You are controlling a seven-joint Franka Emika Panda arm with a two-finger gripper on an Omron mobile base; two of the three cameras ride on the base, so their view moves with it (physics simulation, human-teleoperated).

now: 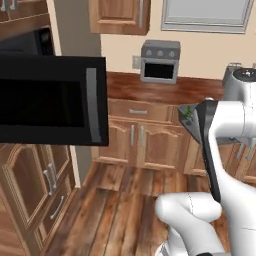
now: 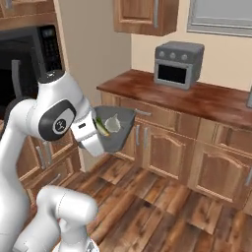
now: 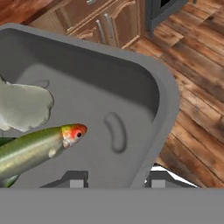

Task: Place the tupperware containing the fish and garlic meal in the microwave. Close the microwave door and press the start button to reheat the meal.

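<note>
The fingers (image 3: 117, 183) are clamping the tupperware's (image 3: 131, 87) near rim, fish (image 3: 39, 146) inside; next I'd guess it's carrying it leftward into the open microwave (image 1: 30, 42).

Toaster oven (image 1: 160, 61) on wooden counter (image 1: 150, 87).

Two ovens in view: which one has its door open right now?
The microwave built into the wooden cabinets: its black microwave door is swung out toward the room. The small grey toaster oven on the counter is closed.
</note>
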